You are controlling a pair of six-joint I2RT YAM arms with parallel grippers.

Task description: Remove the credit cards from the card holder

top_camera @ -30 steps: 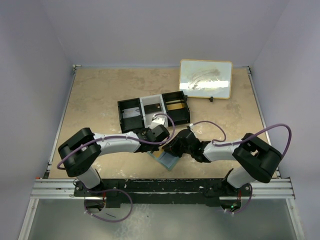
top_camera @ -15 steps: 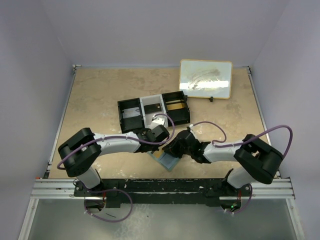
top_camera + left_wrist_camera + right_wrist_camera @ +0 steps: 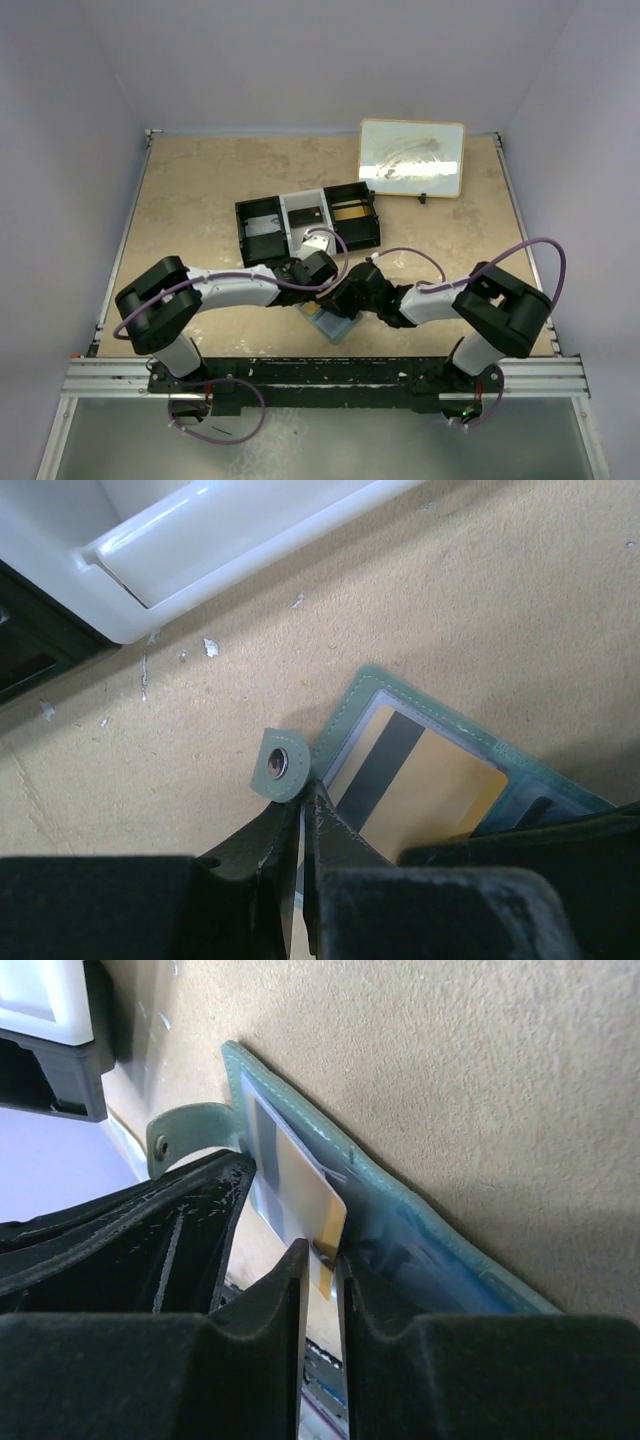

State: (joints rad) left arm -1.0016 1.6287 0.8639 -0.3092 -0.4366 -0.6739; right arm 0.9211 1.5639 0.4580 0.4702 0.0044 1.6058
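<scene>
The card holder point(image 3: 330, 325) lies open on the table between both arms, grey-green outside point(image 3: 350, 712) and light blue inside point(image 3: 430, 1250). An orange-tan credit card point(image 3: 432, 792) with a dark stripe sits in its slot. My left gripper point(image 3: 303, 798) is shut on the holder's edge, right beside the round snap tab point(image 3: 277, 765). My right gripper point(image 3: 323, 1257) stands narrowly open, with the free corner of the orange-tan card point(image 3: 300, 1188) between its fingers and light showing beside it. From above, both grippers meet over the holder, left point(image 3: 320, 300) and right point(image 3: 340, 303). A dark card shows in the tray's white middle compartment.
A black-and-white three-compartment tray point(image 3: 308, 222) stands just behind the grippers, its white wall point(image 3: 200, 550) close to my left wrist. A wood-framed whiteboard point(image 3: 411, 158) leans at the back right. The left gripper's finger point(image 3: 150, 1245) crowds the right wrist view.
My left gripper has closed on the holder's edge. The right arm has slid left toward the holder, and its jaws have narrowed slightly around the card's corner.
</scene>
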